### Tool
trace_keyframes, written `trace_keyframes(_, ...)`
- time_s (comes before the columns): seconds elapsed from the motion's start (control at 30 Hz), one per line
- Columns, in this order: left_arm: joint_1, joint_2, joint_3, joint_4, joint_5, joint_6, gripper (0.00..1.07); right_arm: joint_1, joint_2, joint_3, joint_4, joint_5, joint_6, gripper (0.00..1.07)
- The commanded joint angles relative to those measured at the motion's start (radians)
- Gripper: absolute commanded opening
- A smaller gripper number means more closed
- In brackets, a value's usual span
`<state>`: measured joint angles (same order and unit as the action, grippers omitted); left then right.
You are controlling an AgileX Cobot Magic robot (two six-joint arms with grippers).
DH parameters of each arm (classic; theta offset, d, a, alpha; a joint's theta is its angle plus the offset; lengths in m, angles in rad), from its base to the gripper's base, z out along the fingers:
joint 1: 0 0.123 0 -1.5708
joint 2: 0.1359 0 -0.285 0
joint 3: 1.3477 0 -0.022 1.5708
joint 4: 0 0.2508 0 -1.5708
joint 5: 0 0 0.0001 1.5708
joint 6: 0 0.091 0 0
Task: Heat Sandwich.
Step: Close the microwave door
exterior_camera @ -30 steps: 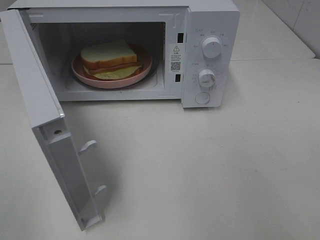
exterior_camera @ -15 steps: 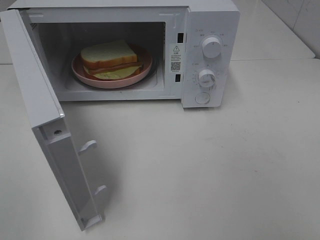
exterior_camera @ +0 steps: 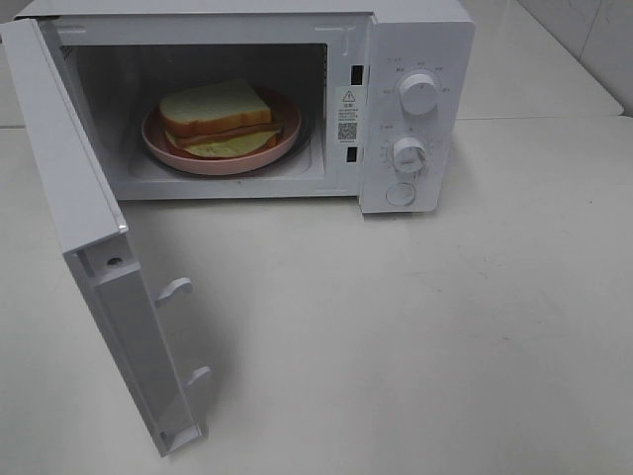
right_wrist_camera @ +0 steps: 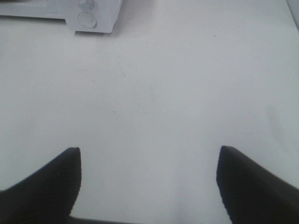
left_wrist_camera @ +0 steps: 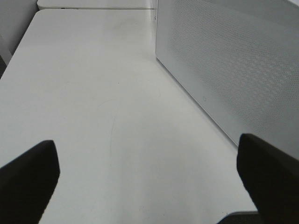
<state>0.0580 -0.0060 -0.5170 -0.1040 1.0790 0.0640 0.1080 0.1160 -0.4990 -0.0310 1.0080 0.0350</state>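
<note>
The sandwich (exterior_camera: pixel 218 117), white bread with a tan crust and yellow-green and reddish filling, lies on a round pink plate (exterior_camera: pixel 163 148) inside the white microwave (exterior_camera: pixel 415 30). The microwave door (exterior_camera: pixel 89 247) hangs wide open toward the front left. Neither arm shows in the exterior high view. My left gripper (left_wrist_camera: pixel 149 175) is open over bare table, with the perforated face of the door (left_wrist_camera: pixel 233 70) beside it. My right gripper (right_wrist_camera: pixel 148 182) is open and empty above the table, well in front of the microwave's lower right corner (right_wrist_camera: pixel 91 18).
The microwave's control panel carries two knobs (exterior_camera: pixel 419 94) and a round button (exterior_camera: pixel 401 194). Two door latch hooks (exterior_camera: pixel 173 290) stick out from the door's inner edge. White tabletop (exterior_camera: pixel 415 336) spreads in front and to the right.
</note>
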Motion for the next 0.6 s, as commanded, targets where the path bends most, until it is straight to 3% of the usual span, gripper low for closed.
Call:
trace_keyframes(0.03, 0.001, -0.018, 0.002, -0.006, -0.009, -0.006, 0.98, -0.038, -0.044, 0.001, -0.001, -0.013, 0.008, 0.76)
trace_keyframes(0.33, 0.001, -0.018, 0.002, -0.006, -0.009, -0.006, 0.98, -0.118, -0.148, 0.001, 0.012, -0.013, -0.009, 0.76)
trace_keyframes(0.6, 0.001, -0.017, 0.002, -0.006, -0.009, -0.006, 0.98, -0.122, -0.147, 0.001, 0.014, -0.013, -0.011, 0.76)
